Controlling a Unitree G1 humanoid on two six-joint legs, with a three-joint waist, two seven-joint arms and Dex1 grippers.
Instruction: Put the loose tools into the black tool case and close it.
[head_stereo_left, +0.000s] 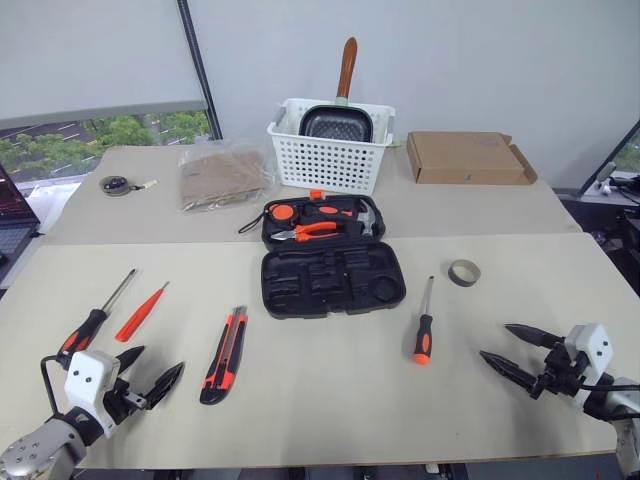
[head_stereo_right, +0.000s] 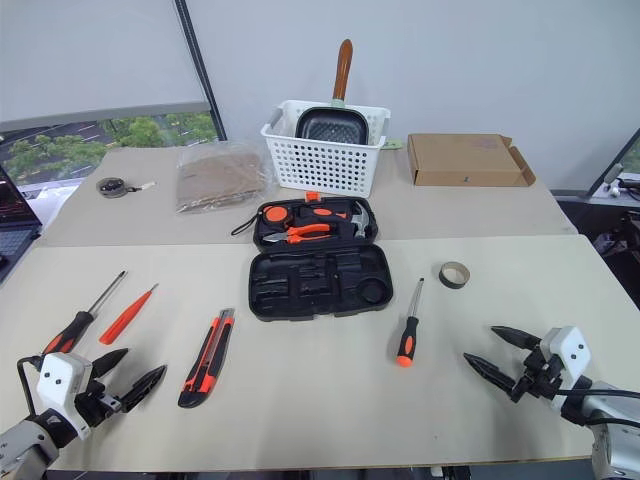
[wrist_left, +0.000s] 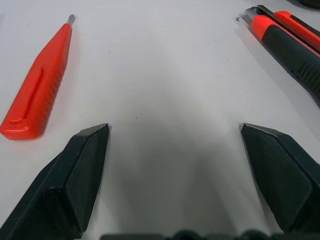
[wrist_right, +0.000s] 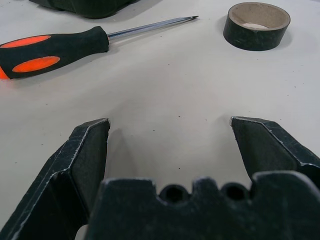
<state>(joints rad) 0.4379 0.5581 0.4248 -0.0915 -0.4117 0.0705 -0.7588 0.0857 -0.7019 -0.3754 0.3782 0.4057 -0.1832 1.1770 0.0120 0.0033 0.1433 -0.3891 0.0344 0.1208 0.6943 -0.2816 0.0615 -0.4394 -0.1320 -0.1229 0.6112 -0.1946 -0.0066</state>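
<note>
1. A pale bench (head_stereo_left: 330, 380) stands before a grey wall with a window at the left; a second table butts against its far edge.
2. One black case (head_stereo_left: 332, 260) lies wide open at the middle of the far edge, straddling the seam. Its near half shows empty slots; its far half holds one pair of pliers (head_stereo_left: 308, 231) and one hammer (head_stereo_left: 362, 215).
3. I count five loose tools on the bench.
4. Two screwdrivers have black-and-orange handles: the left screwdriver (head_stereo_left: 92, 324) by the left edge, and the right screwdriver (head_stereo_left: 425, 325) right of the case.
5. One slim red screwdriver (head_stereo_left: 140, 312) lies just beside the left screwdriver, apart from it.
6. One knife (head_stereo_left: 224, 354) lies between the red screwdriver and the case, nearer my edge.
7. One tape roll (head_stereo_left: 463, 272) sits flat, past the right screwdriver's tip toward the far edge.
8. My left gripper (head_stereo_left: 152, 372) hovers at the near left corner, fingers spread wide, holding nothing; the red screwdriver and knife lie ahead of it.
9. My right gripper (head_stereo_left: 512, 350) hovers at the near right corner, fingers also spread, empty, with the right screwdriver and roll ahead.
10. On the far table: one white basket (head_stereo_left: 330, 150) with one pan (head_stereo_left: 337, 122), one cardboard box (head_stereo_left: 466, 158), one plastic bag (head_stereo_left: 222, 175), one tape measure (head_stereo_left: 117, 185).
</note>
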